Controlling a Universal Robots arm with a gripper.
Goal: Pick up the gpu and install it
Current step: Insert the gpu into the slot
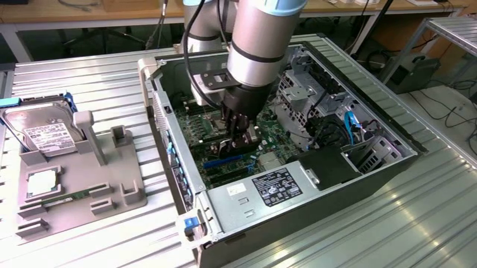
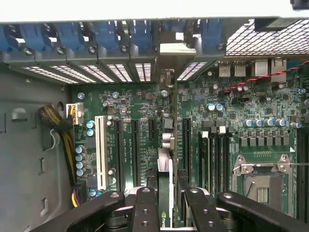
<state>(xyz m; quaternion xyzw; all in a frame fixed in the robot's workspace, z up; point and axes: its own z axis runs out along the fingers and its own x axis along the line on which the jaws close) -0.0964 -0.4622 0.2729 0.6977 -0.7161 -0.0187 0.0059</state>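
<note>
— Where's the gpu (image 2: 164, 193) now?

— Down inside the open computer case (image 1: 387, 162), held on edge over the green motherboard (image 2: 145, 121), among the long black slots. The gripper (image 2: 166, 205) has its fingers (image 2: 145, 212) pinching the card's thin body from both sides.

— Looks delicate.

— I'd say so: light, stiff, a flat board that won't bend kindly. The smooth faces could slip. Gripping the flat sides near the upper edge seems right, clear of the bottom contacts and the metal bracket (image 2: 175, 48) up by the rear openings.

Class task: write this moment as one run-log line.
tool: shut on slim black gpu card | location: inside open grey computer case, above green motherboard | card: edge-on, over slots
</note>
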